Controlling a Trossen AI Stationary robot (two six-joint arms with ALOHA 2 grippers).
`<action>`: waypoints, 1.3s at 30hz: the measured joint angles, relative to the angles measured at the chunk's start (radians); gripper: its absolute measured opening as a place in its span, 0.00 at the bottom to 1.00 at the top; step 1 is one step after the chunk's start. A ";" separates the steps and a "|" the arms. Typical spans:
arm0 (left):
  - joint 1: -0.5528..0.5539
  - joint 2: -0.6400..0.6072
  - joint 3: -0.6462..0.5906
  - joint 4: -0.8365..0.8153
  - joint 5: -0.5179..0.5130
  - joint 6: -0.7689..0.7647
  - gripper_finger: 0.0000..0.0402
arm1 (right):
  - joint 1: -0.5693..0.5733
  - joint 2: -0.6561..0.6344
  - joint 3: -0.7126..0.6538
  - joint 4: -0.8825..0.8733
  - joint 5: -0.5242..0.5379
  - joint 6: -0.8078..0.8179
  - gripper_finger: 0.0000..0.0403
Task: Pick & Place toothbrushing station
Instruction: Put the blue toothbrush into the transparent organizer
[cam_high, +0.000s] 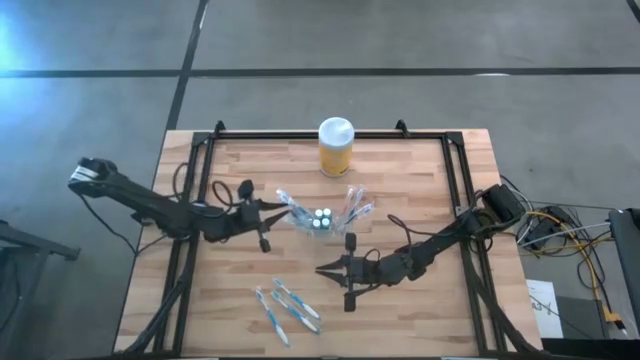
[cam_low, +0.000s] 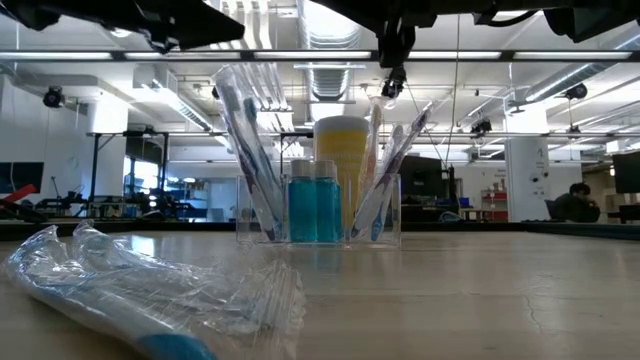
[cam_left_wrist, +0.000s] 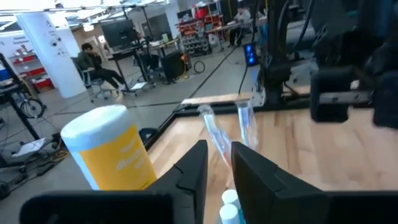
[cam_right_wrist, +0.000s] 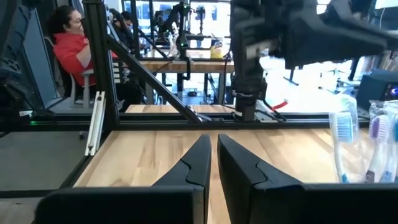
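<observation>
Two grippers noted: left gripper (cam_high: 283, 206) at nine o'clock of holder (cam_high: 322, 220), slightly parted, holding nothing, apparently releasing toothbrush (cam_high: 293, 207); right gripper (cam_high: 322, 269) closed, empty, waiting at six.

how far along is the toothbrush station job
Partly done: the clear holder already has wrapped toothbrushes and small tubes in it. The left gripper is at its edge; nothing visibly held. Three wrapped brushes remain on the table. The right gripper waits empty.
</observation>
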 joint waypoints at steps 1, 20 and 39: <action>-0.006 -0.025 0.000 -0.017 0.000 -0.003 0.20 | 0.000 0.000 0.000 -0.005 0.000 0.006 0.07; -0.157 -0.599 -0.172 -0.405 0.245 -0.238 0.01 | -0.001 0.001 0.034 -0.071 -0.055 0.062 0.07; -0.157 -1.006 -0.352 -0.560 0.233 -0.268 0.01 | -0.030 0.107 0.424 -0.760 -0.341 0.559 0.07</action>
